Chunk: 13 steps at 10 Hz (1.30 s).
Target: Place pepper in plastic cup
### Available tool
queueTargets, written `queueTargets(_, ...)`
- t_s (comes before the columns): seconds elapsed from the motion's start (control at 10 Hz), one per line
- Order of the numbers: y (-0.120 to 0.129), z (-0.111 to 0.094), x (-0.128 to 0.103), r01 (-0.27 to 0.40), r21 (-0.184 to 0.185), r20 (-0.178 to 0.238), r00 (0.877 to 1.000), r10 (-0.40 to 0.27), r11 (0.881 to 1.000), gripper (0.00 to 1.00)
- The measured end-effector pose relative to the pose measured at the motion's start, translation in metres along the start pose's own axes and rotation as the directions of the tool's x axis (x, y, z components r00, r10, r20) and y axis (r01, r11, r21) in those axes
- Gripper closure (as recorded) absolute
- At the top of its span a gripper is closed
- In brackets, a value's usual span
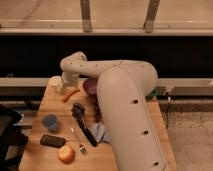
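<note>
Wooden tabletop point(37, 107) fills the lower left, under a dark wall band and a pale window ledge. Near its left front lies a flat black rectangular object point(52, 141). Just behind that stands the short blue-grey round plastic cup point(50, 121), upright and alone. At the back left corner stands a taller cream-white cup point(55, 84). A round yellow-red apple point(66, 153) sits at the front edge, right of the black object.

The slim orange-red pepper point(70, 94) lies flat on the wood just right of the cream-white cup, its length slanting up toward the right. It is well apart from the plastic cup. My gripper point(69, 87) hangs directly over the pepper at the back of the table, pointing down with its fingers spread and nothing between them. I cannot tell whether it touches the pepper.

Further right, a thin pale fork-like utensil point(78, 141) lies near the apple, and a black long-handled tool point(83, 123) runs diagonally beside it. A round purple bowl point(90, 85) sits behind these, partly hidden by my big white arm point(125, 110). A crumpled grey-blue cloth point(102, 134) lies against the arm's lower edge.
</note>
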Motion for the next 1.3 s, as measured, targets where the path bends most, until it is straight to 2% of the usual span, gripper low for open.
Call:
queueTargets(0.4, 0.012, 0.025, 0.009, -0.026, -0.042, -0.037, 0.999, 0.024, 0.999, 0.3)
queueTargets(0.6, 0.007, 0.036, 0.012, -0.039, -0.052, -0.055, 0.998, 0.036, 0.998, 0.3)
queueTargets(1.0, -0.009, 0.05, 0.008, -0.03, 0.001, -0.099, 0.995, 0.03, 1.0, 0.3)
queueTargets(1.1, -0.012, 0.055, 0.007, -0.025, 0.008, -0.113, 0.993, 0.026, 1.0, 0.3)
queueTargets(1.3, -0.005, 0.068, 0.003, -0.016, 0.0, -0.133, 0.991, 0.016, 1.0, 0.3)
